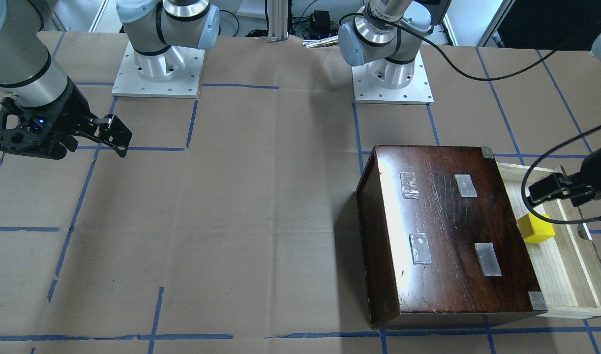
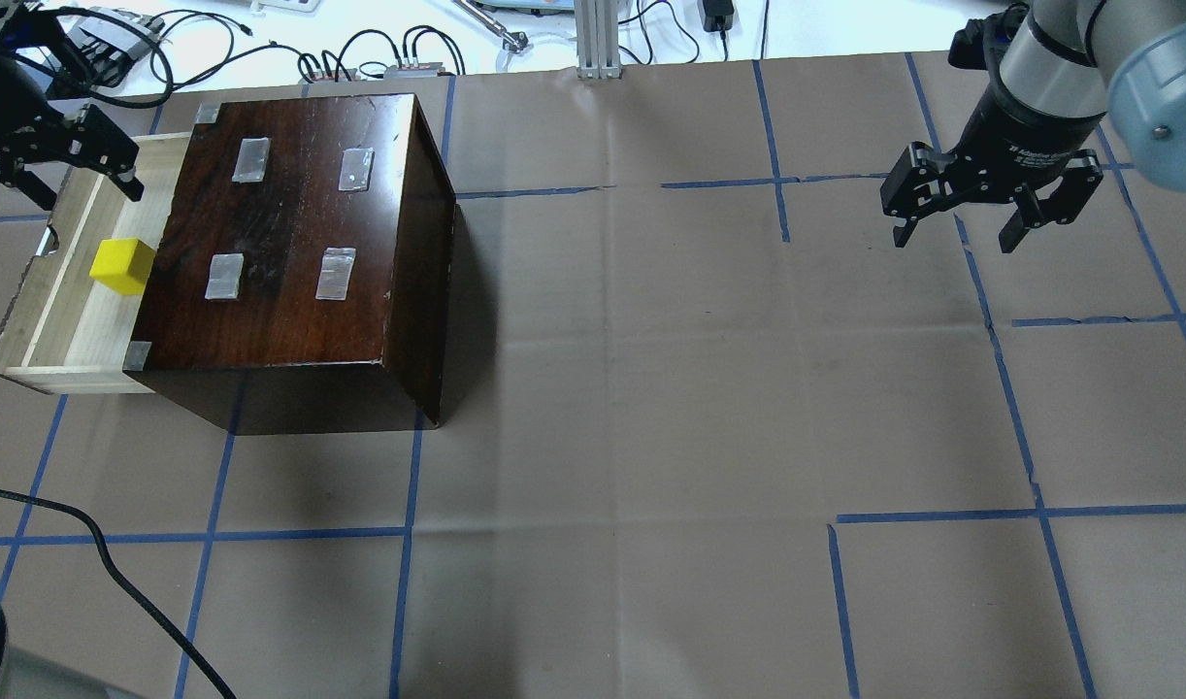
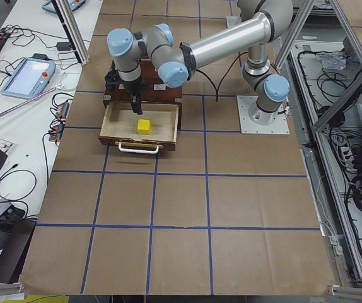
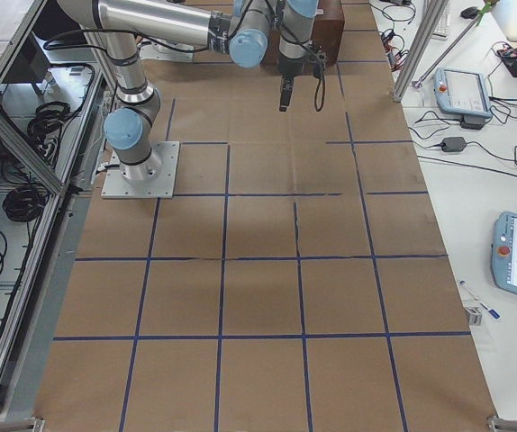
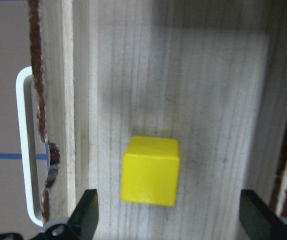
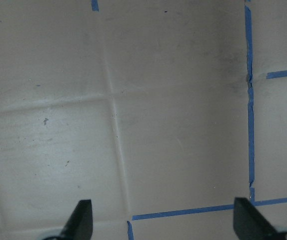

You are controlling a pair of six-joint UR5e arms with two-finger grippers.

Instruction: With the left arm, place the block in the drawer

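Observation:
The yellow block (image 1: 536,228) lies loose on the floor of the pulled-out pale wood drawer (image 1: 566,275) of the dark-brown box (image 1: 448,236). It also shows in the overhead view (image 2: 122,266), the exterior left view (image 3: 144,125) and the left wrist view (image 5: 150,170). My left gripper (image 2: 81,184) hangs open above the drawer (image 2: 69,330), clear of the block. In the left wrist view its fingertips (image 5: 86,212) stand wide on either side of the block. My right gripper (image 2: 957,233) is open and empty, above bare table paper far from the box (image 2: 292,223).
The drawer front carries a white handle (image 5: 26,150) and a half-round notch. My left arm's black cable (image 2: 117,582) hangs above the near left of the table. Both arm bases (image 1: 158,69) (image 1: 391,73) stand at the robot's side. Cables (image 2: 360,58) lie beyond the far edge.

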